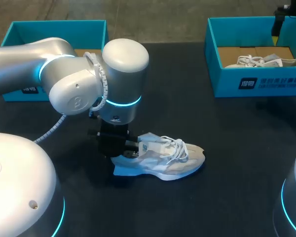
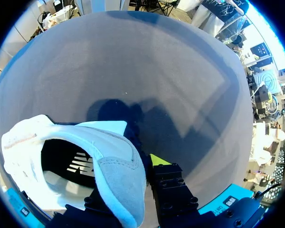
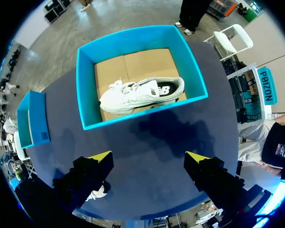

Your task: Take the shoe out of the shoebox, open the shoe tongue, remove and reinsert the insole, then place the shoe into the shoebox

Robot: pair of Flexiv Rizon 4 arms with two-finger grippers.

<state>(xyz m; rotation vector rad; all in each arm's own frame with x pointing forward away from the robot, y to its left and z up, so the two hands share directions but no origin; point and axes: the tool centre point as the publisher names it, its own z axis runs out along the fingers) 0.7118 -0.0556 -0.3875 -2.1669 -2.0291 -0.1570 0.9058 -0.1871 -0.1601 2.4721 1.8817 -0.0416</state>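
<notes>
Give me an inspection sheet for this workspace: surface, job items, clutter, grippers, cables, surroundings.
Surface: dark table, with one shoe out on it.
Job's things: shoe upright on its sole on the table; boxed shoe lying in the right shoebox; left shoebox partly hidden behind the left arm, contents not visible.
Clutter: nothing seen.
Grippers: left gripper shut on the shoe's heel collar; right gripper open, holding nothing, with the right shoebox ahead of it.
Cables: white coiled cable along the left arm's wrist.
Surroundings: people, a white chair and equipment on the floor beyond the table.
</notes>
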